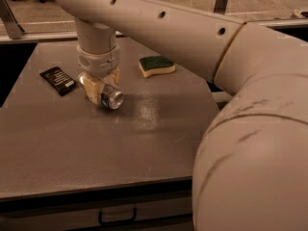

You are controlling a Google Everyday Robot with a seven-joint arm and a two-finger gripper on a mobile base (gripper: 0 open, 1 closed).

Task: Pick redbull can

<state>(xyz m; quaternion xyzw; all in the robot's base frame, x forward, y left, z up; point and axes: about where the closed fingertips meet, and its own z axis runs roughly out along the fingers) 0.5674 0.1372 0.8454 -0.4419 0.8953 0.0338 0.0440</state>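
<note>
The redbull can (111, 98) is a slim silver can lying on its side on the grey table (120, 143), its round silver end facing me. My gripper (103, 87) comes straight down over it from the big white arm. Its cream fingers (94, 89) are closing around both sides of the can, not yet shut on it. The can's far end shows to the left of the fingers. I cannot tell if the can is touching the table or just off it.
A flat black snack packet (58, 80) lies just left of the gripper. A green and yellow sponge (156, 65) lies to the right, further back. My white arm fills the right side. A drawer handle (117, 219) sits under the table's front edge.
</note>
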